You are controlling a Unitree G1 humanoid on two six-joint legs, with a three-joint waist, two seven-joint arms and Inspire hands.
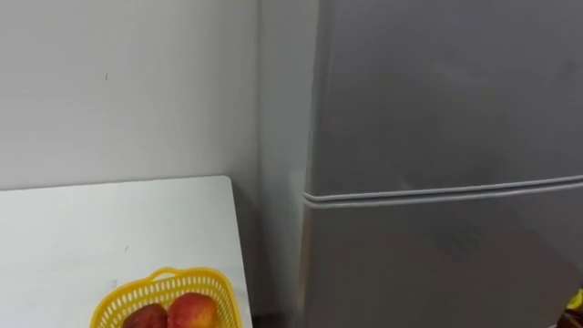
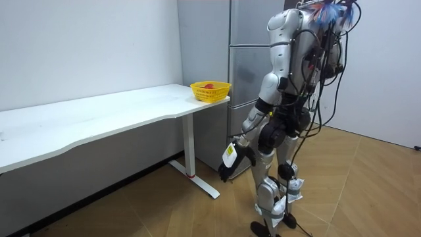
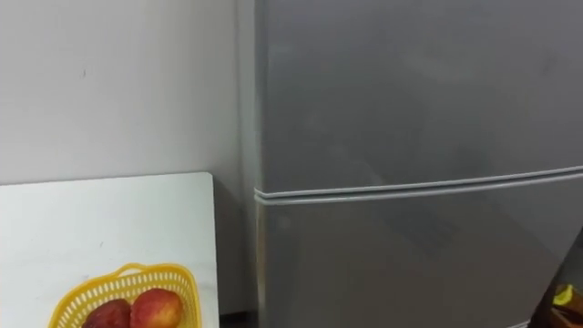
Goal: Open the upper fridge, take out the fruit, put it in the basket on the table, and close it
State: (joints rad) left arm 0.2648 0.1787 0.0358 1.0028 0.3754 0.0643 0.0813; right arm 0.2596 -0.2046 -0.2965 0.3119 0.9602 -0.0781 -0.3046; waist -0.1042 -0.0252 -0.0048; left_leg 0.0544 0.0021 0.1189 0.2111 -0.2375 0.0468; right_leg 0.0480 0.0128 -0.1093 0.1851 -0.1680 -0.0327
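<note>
A tall grey fridge stands right in front of me with all three doors closed. Its upper door (image 1: 437,91) meets the middle door (image 1: 428,264) at a pale seam across the middle of the eye views. In the room view I stand upright facing the fridge (image 2: 245,72), close to it. My left hand (image 2: 228,164) hangs low beside my thigh, well below the upper door and touching nothing.
A white table (image 1: 100,228) adjoins the fridge on my left, its corner near the fridge side. A yellow basket (image 1: 137,296) with red fruit (image 1: 191,312) sits at that corner. A small yellow thing (image 1: 576,299) shows at the lower right edge. The floor is wood.
</note>
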